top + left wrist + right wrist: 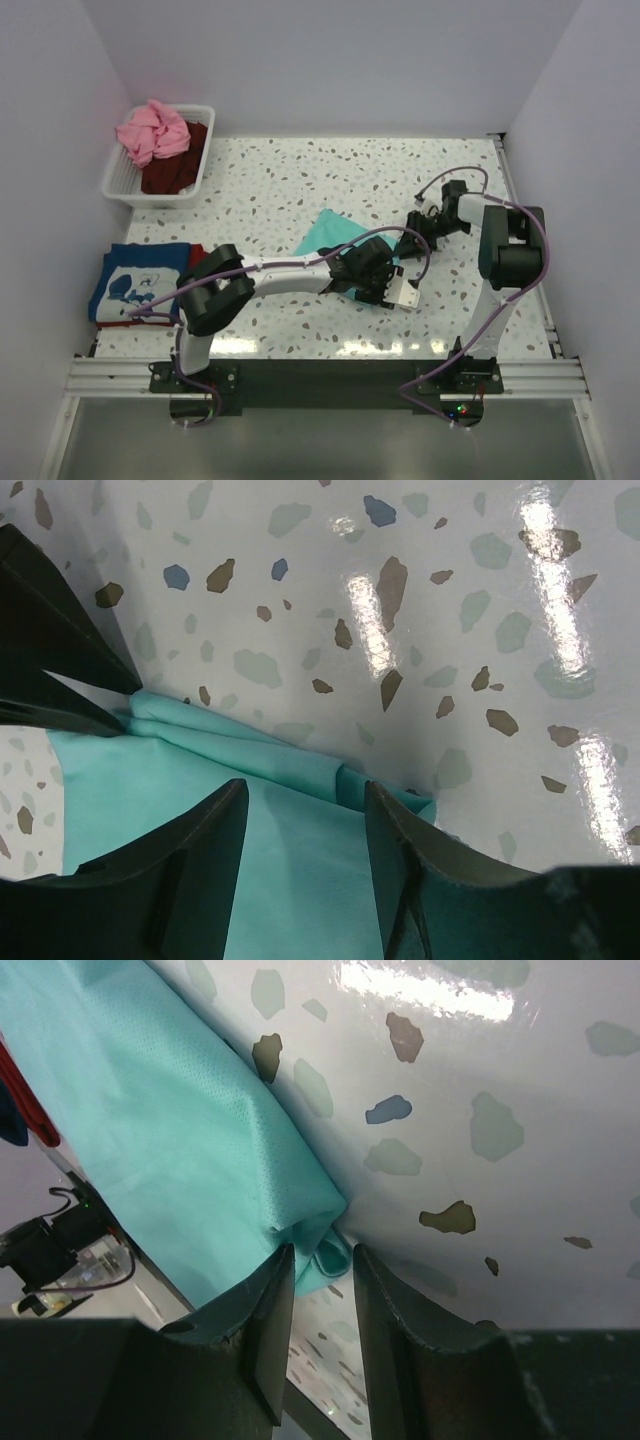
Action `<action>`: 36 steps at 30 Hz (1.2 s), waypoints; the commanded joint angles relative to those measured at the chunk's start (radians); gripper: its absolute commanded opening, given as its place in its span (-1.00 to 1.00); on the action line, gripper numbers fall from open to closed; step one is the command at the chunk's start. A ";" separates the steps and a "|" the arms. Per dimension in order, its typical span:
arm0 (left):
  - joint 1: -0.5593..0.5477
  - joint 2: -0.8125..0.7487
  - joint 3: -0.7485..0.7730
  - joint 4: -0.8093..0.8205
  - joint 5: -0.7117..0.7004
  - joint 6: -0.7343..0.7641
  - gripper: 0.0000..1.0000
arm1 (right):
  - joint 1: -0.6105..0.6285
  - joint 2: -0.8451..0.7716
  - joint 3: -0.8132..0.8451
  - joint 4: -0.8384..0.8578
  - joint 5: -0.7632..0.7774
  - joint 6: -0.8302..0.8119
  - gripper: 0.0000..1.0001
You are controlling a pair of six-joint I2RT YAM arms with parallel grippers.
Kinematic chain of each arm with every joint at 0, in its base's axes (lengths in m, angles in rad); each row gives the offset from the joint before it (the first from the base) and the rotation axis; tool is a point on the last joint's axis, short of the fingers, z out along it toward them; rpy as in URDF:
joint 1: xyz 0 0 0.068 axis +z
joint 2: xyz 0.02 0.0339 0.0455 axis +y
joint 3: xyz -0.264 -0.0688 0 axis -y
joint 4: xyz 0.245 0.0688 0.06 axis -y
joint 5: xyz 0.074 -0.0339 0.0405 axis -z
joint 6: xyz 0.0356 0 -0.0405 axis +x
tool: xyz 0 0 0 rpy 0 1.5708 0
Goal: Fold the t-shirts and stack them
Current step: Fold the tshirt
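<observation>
Folding the teal t-shirt (328, 236) is, as I judge it, the step in hand. It lies in the middle of the table (300, 170), partly folded, and both arms meet at its right side.

The left gripper (300, 805) has its fingers well apart over the cloth, which lies flat under the gap, just beside a doubled edge; it holds nothing. The right gripper (325, 1260) shows only a narrow gap, and a bunched corner of the shirt sits just at its tips. Whether it really pinches this corner, I cannot tell.

Before you lift, make sure that each gripper takes all the layers of the edge and not only the upper one; otherwise the fold may open in the air. Bring the left fingers down over the doubled edge and close them on it. Then move both grippers together, at the same height and the same speed, so that the edge lands straight.

After that, the shirt should probably go onto the folded blue t-shirt (140, 285) at the left. The pink t-shirt (150, 130) and the dark maroon t-shirt (172, 172) wait in the white basket (118, 186).
</observation>
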 commanded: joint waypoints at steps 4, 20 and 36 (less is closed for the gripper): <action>-0.008 0.016 0.035 -0.007 0.032 0.036 0.11 | 0.008 0.003 -0.044 0.025 0.082 -0.034 -0.34; -0.011 0.025 0.035 0.002 0.051 0.103 0.06 | 0.015 -0.015 -0.044 -0.017 0.113 -0.056 -0.58; -0.018 0.081 0.063 -0.035 0.018 0.172 -0.09 | 0.014 -0.026 -0.067 -0.047 0.149 -0.075 -0.53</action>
